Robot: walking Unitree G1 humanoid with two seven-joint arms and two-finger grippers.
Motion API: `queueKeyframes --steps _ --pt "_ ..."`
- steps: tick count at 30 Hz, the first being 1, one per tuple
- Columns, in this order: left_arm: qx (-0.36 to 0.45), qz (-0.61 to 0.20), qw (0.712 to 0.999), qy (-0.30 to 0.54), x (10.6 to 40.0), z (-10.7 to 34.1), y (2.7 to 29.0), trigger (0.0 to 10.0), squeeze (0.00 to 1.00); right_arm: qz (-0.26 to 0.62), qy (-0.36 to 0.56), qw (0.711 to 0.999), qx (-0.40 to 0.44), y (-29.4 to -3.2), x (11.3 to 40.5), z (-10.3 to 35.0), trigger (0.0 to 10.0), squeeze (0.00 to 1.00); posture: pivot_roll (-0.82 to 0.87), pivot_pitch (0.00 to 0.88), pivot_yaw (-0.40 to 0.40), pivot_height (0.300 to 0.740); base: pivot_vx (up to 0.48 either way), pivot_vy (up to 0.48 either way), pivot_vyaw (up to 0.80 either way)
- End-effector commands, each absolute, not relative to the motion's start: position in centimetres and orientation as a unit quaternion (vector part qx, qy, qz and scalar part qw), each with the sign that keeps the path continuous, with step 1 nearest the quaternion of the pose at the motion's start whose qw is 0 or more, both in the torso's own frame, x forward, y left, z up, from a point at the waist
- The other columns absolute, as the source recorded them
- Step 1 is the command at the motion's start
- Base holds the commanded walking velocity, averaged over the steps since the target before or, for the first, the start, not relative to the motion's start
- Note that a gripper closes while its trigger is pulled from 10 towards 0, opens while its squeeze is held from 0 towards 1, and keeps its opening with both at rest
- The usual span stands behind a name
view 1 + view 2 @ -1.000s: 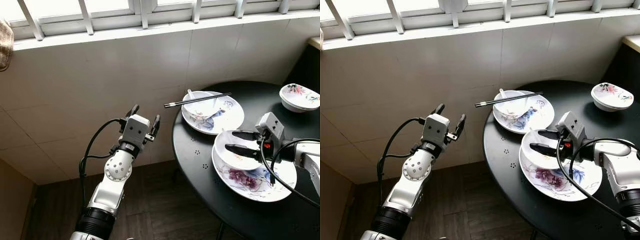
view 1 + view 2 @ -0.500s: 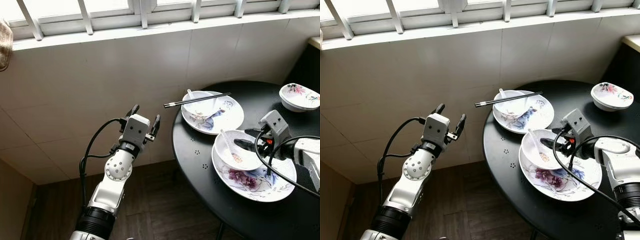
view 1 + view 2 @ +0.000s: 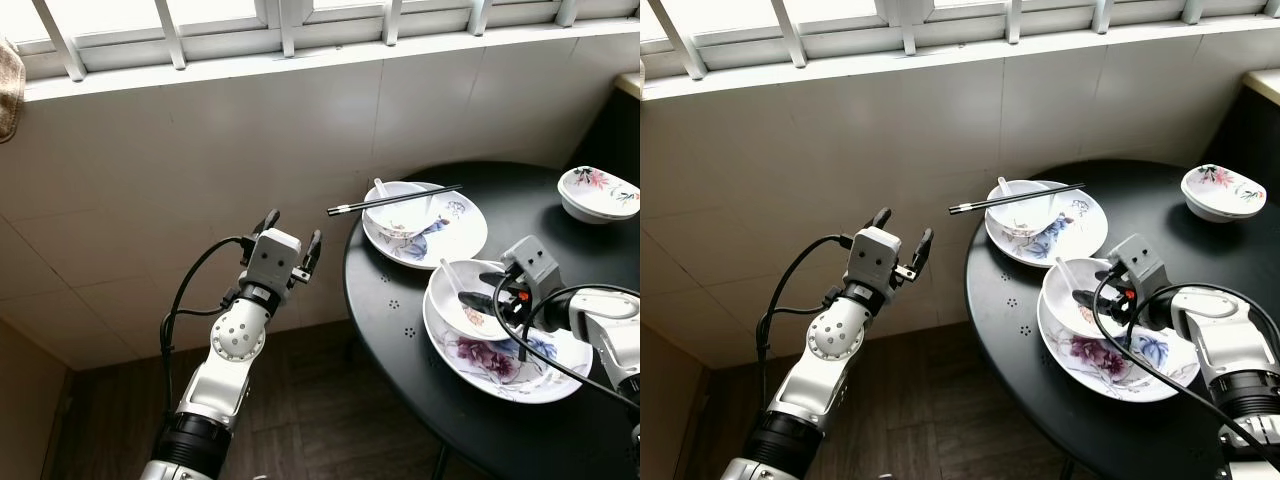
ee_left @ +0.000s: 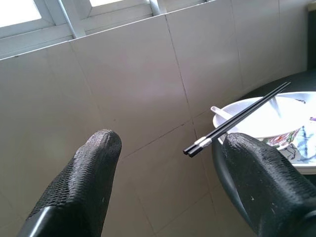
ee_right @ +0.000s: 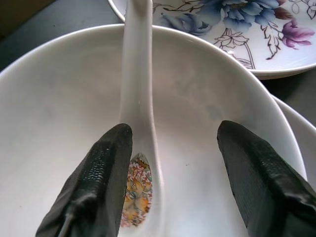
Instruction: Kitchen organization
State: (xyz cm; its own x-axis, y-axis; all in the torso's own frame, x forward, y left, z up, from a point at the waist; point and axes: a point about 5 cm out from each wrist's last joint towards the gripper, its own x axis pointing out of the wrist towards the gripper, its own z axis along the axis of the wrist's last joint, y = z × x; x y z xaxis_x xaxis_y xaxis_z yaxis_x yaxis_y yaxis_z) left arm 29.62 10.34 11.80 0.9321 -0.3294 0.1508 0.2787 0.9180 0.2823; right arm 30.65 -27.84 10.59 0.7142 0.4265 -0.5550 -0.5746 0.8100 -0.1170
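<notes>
While its fingers gape, the right hand (image 5: 170,173) straddles a glossy ceramic spoon (image 5: 137,98) in a round bowl (image 5: 44,123).

Our right end effector (image 5: 170,163) sits inside the near bowl (image 3: 470,305), fingers spread, the spoon (image 5: 138,98) lying against one finger. Chopsticks (image 3: 395,199) overhang the bench (image 3: 400,310) edge toward our left end effector (image 3: 290,240), which has open air before the tiled wall (image 3: 200,150).

Glossy white ceramic spoon (image 5: 138,123) and bowl (image 5: 59,98); matt, rough-textured black fingers (image 5: 256,182).
</notes>
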Motion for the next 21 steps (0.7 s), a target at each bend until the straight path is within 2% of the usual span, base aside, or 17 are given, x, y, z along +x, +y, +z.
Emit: queueKeyframes --steps 1,11,21 --pt "0.134 -0.157 0.974 -0.099 29.8 11.9 10.2 10.0 0.0 0.271 0.258 0.915 -0.152 -27.6 31.1 10.6 10.0 0.0 -0.18 0.0 0.035 0.74 0.0 0.0 0.0" --pt "0.137 -0.157 0.973 -0.097 29.7 11.8 10.3 10.0 0.0 0.328 0.231 0.902 -0.16 -26.0 31.0 10.0 10.0 0.0 -0.17 0.0 0.034 0.74 0.0 0.0 0.0" --pt "0.138 -0.156 0.973 -0.096 29.8 11.8 10.3 10.0 0.0 0.301 0.276 0.899 -0.155 -26.9 30.7 8.8 10.0 0.0 -0.17 0.0 0.03 0.74 0.0 0.0 0.0"
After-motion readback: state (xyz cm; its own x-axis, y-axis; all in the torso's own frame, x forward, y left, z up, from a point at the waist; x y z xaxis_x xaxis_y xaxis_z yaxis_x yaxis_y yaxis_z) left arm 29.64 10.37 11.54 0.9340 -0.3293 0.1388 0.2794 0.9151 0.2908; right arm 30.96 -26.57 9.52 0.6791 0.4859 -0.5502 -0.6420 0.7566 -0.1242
